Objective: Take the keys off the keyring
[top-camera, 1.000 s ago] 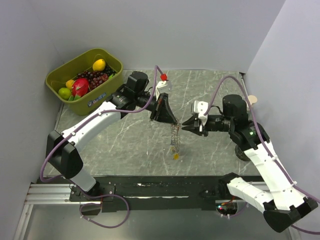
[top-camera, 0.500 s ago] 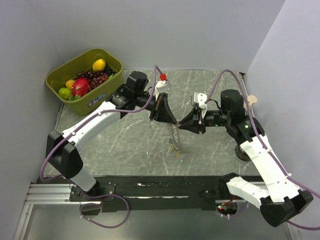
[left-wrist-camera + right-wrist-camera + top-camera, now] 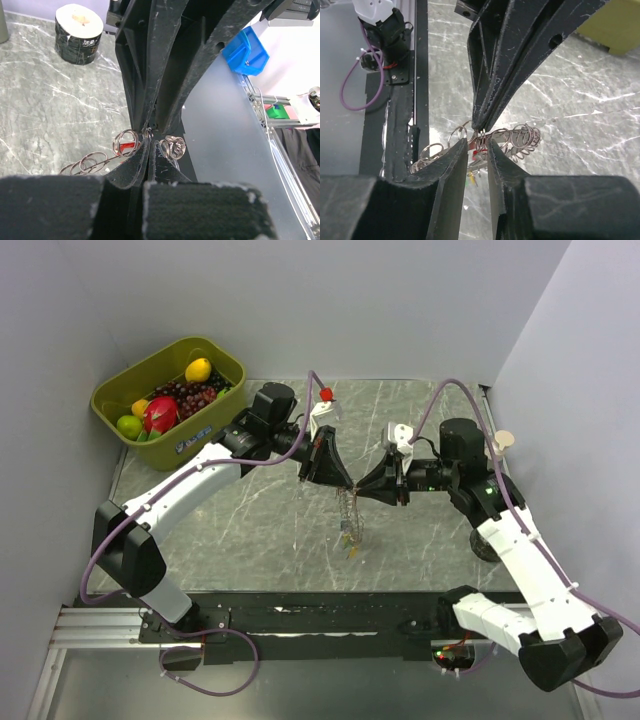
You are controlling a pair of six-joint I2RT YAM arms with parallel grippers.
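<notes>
The keyring (image 3: 349, 515), a chain of silvery rings, hangs above the table with small keys (image 3: 350, 546) at its lower end. My left gripper (image 3: 338, 478) is shut on the keyring's top rings (image 3: 172, 147); its pads (image 3: 137, 160) are pressed together. My right gripper (image 3: 366, 490) faces it tip to tip. In the right wrist view the right gripper (image 3: 477, 144) is open a narrow gap, its fingers (image 3: 456, 155) either side of the rings (image 3: 520, 136) just under the left fingertips (image 3: 481, 120). A red key (image 3: 480, 150) and a yellow key (image 3: 471, 178) dangle below.
A green bin (image 3: 110, 400) of toy fruit stands at the back left. A roll of tape (image 3: 76, 27) sits on the marble table (image 3: 250, 530) near the right arm's base. A blue bin (image 3: 247, 50) lies beyond the table's edge.
My right gripper has moved left, up to the left gripper's tips and around the top of the chain. The left gripper has stayed where it was, still holding the keyring.
</notes>
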